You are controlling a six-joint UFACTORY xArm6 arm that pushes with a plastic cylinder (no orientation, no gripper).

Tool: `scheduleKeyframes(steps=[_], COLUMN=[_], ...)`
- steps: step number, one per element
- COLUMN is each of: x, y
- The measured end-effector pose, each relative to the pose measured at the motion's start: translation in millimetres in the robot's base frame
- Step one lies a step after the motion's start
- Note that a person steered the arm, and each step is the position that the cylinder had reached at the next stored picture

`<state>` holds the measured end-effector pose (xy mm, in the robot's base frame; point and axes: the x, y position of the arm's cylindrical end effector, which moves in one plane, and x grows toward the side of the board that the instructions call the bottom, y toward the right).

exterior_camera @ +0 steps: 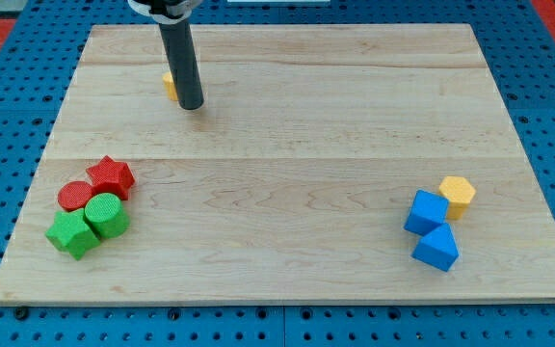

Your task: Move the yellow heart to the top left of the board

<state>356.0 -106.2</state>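
Note:
A small yellow block (pixel 169 85), largely hidden behind the rod so its heart shape cannot be made out, lies in the upper left part of the wooden board (pixel 287 164). My tip (pixel 192 104) rests on the board just to the right of that yellow block, touching or nearly touching it. The dark rod rises from the tip to the view's top edge.
A red star (pixel 112 176), a red cylinder (pixel 75 195), a green cylinder (pixel 105 216) and a green star (pixel 72 234) cluster at the lower left. At the lower right sit a yellow hexagon (pixel 458 196), a blue cube (pixel 426 212) and a blue triangle (pixel 437 249).

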Motion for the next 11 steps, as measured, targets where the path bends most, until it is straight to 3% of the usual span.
scheduleKeyframes(steps=[2, 3, 4, 5, 6, 7, 8, 9, 10, 11], x=[-31.1, -45.2, -66.7, -54.5, -70.3, -50.7, -62.1, -105.7, -83.1, -61.5], y=[-30.3, -6.0, -58.5, -49.4, -87.2, -62.3, -93.7, -96.1, -80.7, -123.1])
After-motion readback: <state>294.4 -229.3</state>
